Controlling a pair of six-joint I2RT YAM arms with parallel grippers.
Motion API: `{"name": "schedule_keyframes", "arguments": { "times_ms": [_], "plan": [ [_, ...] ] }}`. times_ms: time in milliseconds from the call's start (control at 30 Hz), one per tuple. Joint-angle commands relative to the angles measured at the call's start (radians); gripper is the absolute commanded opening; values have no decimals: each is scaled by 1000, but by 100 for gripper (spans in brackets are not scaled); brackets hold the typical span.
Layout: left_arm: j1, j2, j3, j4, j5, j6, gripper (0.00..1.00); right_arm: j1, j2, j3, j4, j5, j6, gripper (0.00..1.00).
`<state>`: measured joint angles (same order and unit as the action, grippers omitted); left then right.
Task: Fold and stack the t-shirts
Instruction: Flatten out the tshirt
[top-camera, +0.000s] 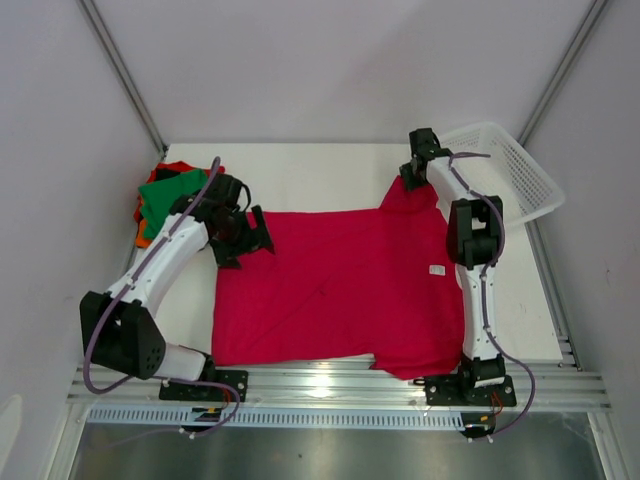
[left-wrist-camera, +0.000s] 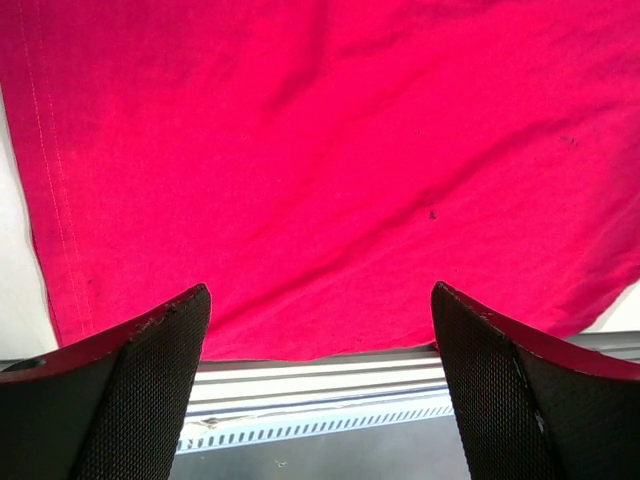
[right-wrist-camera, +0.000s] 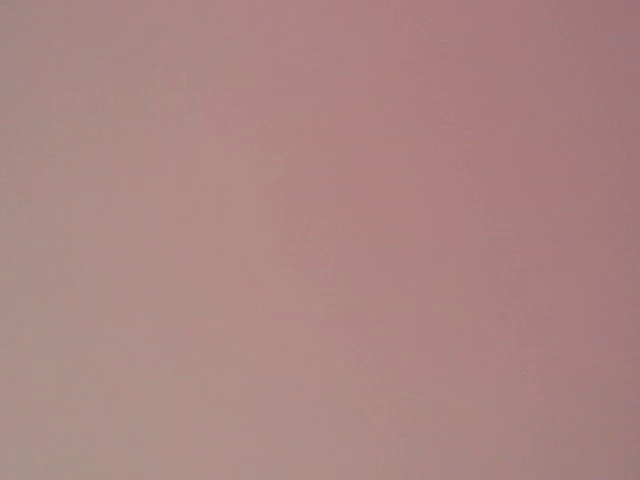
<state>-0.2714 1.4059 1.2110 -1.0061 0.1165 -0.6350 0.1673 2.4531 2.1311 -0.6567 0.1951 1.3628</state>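
The left end effector (top-camera: 255, 238) hangs wide open and empty over the left edge of the crimson t-shirt (top-camera: 340, 285), which is spread flat on the counter (top-camera: 300, 180) and reaches its near edge. The right end effector (top-camera: 415, 172) sits at the shirt's far right corner. Whether it grips cloth I cannot tell, its wrist view being a pink blur. The other t-shirts (top-camera: 160, 195), green, orange and red, are piled in the far left corner. A white basket (top-camera: 520, 175) stands at the far right corner.

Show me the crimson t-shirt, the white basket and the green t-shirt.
crimson t-shirt (top-camera: 340, 290): top view, middle of the cloth.
white basket (top-camera: 525, 180): top view, its mesh wall.
green t-shirt (top-camera: 160, 200): top view, its upper face.
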Motion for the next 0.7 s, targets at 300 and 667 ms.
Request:
{"name": "schedule_keyframes", "arguments": {
  "times_ms": [300,667],
  "plan": [
    [6,-125,-30,-51,-23,12,93,-8,130,176,-87,4,98,32],
    [6,-127,-8,-60,-15,6,93,3,73,38,-9,-36,49,32]
  ]
}}
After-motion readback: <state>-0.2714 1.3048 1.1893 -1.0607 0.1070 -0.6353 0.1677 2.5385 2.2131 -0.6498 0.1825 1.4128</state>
